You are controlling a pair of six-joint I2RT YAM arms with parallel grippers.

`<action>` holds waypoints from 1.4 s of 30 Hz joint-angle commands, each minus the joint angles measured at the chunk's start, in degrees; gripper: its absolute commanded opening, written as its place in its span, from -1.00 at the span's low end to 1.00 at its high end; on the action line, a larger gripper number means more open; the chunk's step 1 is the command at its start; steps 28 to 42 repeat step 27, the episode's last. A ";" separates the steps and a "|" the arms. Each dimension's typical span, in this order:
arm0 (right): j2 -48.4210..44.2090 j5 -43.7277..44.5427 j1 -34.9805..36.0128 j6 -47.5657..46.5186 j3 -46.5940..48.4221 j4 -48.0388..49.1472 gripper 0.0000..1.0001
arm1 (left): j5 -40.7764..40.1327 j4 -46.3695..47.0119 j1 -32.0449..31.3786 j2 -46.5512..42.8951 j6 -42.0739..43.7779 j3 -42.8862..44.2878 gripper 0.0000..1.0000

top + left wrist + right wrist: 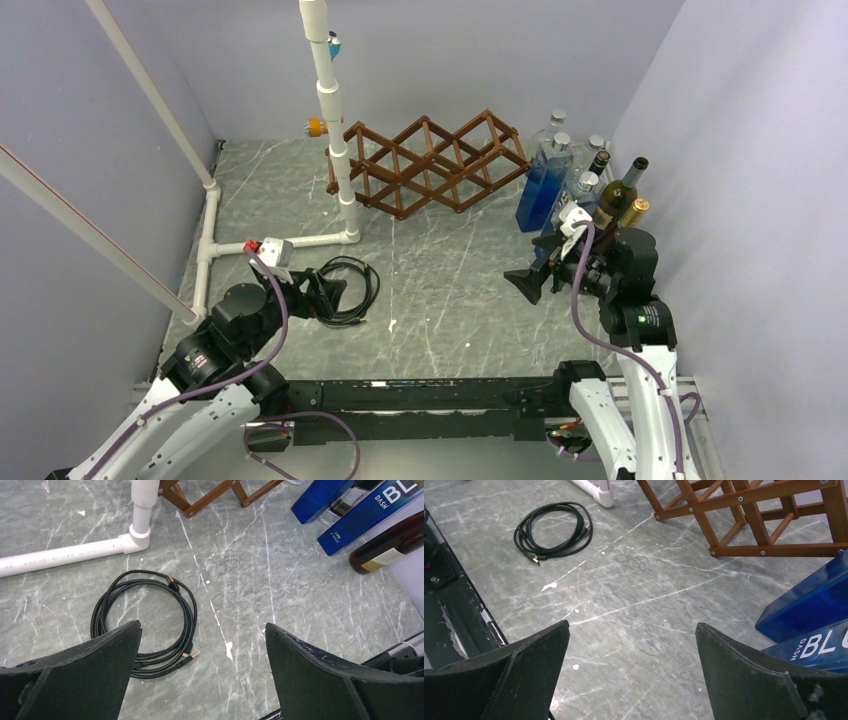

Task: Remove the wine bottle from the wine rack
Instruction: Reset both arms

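The dark brown wooden wine rack [430, 165] stands at the back centre, and none of its diamond cells that I can see holds a bottle. Parts of the wine rack [749, 510] show at the top of the right wrist view, and a corner of the wine rack [220, 492] in the left wrist view. A dark wine bottle [620, 195] stands upright among the bottles at the right wall. My left gripper [335, 298] [202, 625] hovers open over the floor beside a cable. My right gripper [535, 275] [631, 624] is open and empty, in front of the bottles.
A coiled black cable [350, 285] [145, 615] [554, 530] lies front left. A white PVC pipe frame [335, 120] [70, 555] rises left of the rack. Blue bottles [545, 185] [360, 515] [809, 605], a brown bottle [390, 545] and clear ones crowd the right wall.
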 commanded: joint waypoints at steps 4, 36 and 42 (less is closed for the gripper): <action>-2.88 4.99 -0.18 9.58 -2.57 5.95 1.00 | -1.71 -1.48 0.23 -1.61 -3.13 1.01 0.99; -1.55 5.02 -3.76 13.12 -0.50 5.99 1.00 | -0.44 1.28 0.25 -8.09 1.43 -1.13 0.99; -1.55 5.02 -3.76 13.12 -0.50 5.99 1.00 | -0.44 1.28 0.25 -8.09 1.43 -1.13 0.99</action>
